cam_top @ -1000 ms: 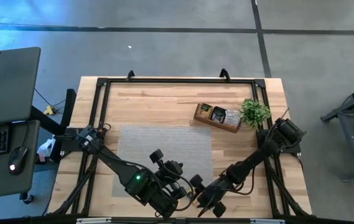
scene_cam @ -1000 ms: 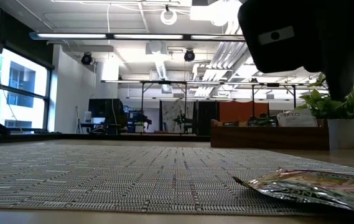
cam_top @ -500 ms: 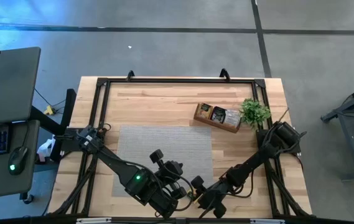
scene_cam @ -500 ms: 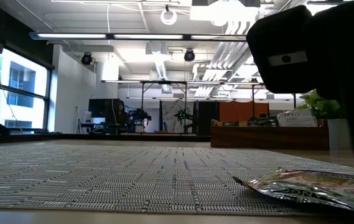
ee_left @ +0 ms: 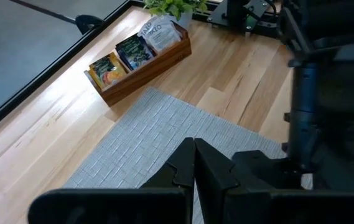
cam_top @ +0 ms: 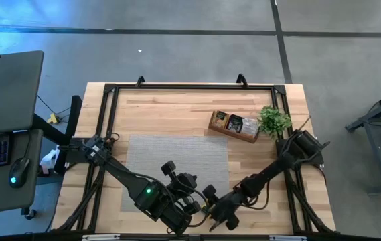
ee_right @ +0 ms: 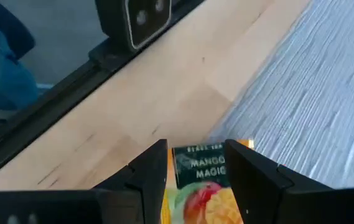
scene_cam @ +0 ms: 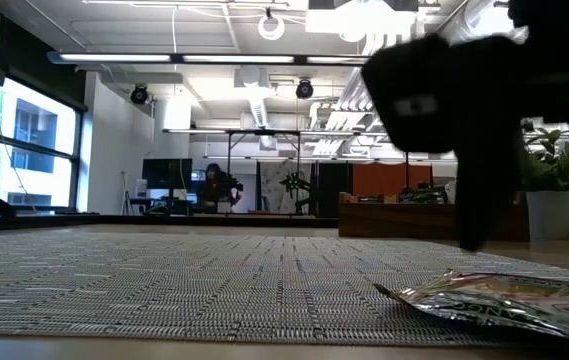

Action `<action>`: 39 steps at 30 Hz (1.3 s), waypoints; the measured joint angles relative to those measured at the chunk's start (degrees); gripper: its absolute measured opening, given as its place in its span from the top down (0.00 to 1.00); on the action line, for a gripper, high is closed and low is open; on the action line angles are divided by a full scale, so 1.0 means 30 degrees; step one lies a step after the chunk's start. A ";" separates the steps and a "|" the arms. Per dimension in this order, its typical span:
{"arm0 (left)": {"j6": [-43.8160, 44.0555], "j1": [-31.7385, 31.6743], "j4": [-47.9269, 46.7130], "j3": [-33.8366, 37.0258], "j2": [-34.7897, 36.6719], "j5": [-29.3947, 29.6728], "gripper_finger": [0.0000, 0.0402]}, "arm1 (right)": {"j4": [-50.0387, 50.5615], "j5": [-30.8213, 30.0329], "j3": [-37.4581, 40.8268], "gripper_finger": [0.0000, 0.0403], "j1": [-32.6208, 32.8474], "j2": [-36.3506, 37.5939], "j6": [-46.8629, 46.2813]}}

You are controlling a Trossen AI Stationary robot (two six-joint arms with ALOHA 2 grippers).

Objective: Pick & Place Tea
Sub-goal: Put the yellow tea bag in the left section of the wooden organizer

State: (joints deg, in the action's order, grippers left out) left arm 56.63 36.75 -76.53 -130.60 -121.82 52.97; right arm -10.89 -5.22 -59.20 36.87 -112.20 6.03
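1. A tea sachet (ee_right: pixel 209 180) lies flat at the near edge of the table, about 6 o'clock from the table's centre, at the corner of the grey mat (cam_top: pixel 177 161). It is a small flat packet with a crinkled, shiny foil edge (scene_cam: pixel 494 300) and a printed face showing orange and yellow fruit under white lettering on a dark band.
2. The right gripper (ee_right: pixel 195 171) is lowered over this sachet, its two dark, blocky fingers (ee_right: pixel 149 174) standing wide apart with the packet showing between them; whether they touch it cannot be told.
3. The right arm (cam_top: pixel 270 175) reaches from its base at 3 o'clock in a long, low stretch towards 6 o'clock, the wrist angled down at the table.
4. The left gripper (ee_left: pixel 193 163) sits just beside it, at about 7 o'clock, its two tapered black fingers pressed together and holding nothing. The left arm (cam_top: pixel 120 175) runs in from its base at 9 o'clock.
5. The mat is a rectangular woven sheet with a fine ribbed texture, lying on the pale planked wood of the table (cam_top: pixel 170 110).
6. At 2 o'clock stands a long brown wooden tray (ee_left: pixel 145 65) with more sachets (ee_left: pixel 133 50) upright in it, orange, dark and white.
7. A small leafy green plant (cam_top: pixel 274 120) stands just beside the tray's right end.
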 joint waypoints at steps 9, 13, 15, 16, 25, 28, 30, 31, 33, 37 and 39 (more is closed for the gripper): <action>-0.0003 0.0000 -0.0013 0.0000 0.0000 -0.0029 0.99 | 0.1860 0.0939 0.0000 0.61 -0.1550 -0.0022 -0.1539; 0.0003 0.0000 -0.0022 -0.0003 0.0000 -0.0029 0.99 | 0.2830 0.0750 -0.0041 0.63 -0.1660 -0.0007 -0.1546; 0.0003 0.0000 -0.0022 -0.0003 0.0000 -0.0029 0.99 | 0.3294 0.0789 -0.0065 0.66 -0.1699 -0.0150 -0.1654; -0.0004 -0.0006 -0.0015 -0.0003 0.0000 -0.0029 0.99 | 0.3346 0.0843 -0.0085 0.68 -0.1699 -0.0307 -0.1729; -0.0004 0.0000 -0.0015 -0.0003 0.0000 -0.0022 0.99 | 0.3159 0.1383 -0.0111 0.94 -0.1670 -0.1086 -0.2383; 0.0003 -0.0002 -0.0015 -0.0003 0.0000 -0.0024 0.99 | 0.2986 0.1444 -0.0058 0.99 -0.1663 -0.0910 -0.2355; 0.0002 -0.0001 -0.0013 -0.0003 0.0000 -0.0120 0.99 | 0.2943 0.1420 -0.0044 0.98 -0.1663 -0.0700 -0.2428; 0.0000 -0.0007 -0.0007 -0.0003 0.0000 -0.0245 0.99 | 0.3002 0.1388 -0.0030 0.97 -0.1656 -0.0507 -0.2415; 0.0002 -0.0007 -0.0014 -0.0003 0.0000 -0.0457 0.99 | 0.3183 0.1389 0.0045 0.99 -0.1655 -0.0046 -0.2415; -0.0004 -0.0007 -0.0029 -0.0001 0.0003 -0.0488 0.99 | 0.3595 0.0981 0.0143 0.98 -0.1641 0.1052 -0.2299; -0.0004 -0.0007 -0.0026 -0.0003 0.0000 -0.0488 0.99 | 0.3428 0.0502 0.0078 0.97 -0.1636 0.1478 -0.1714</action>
State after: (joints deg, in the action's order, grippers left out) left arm 56.62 36.73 -76.61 -130.61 -121.82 51.51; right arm -0.61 -3.71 -58.96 31.96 -107.77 0.88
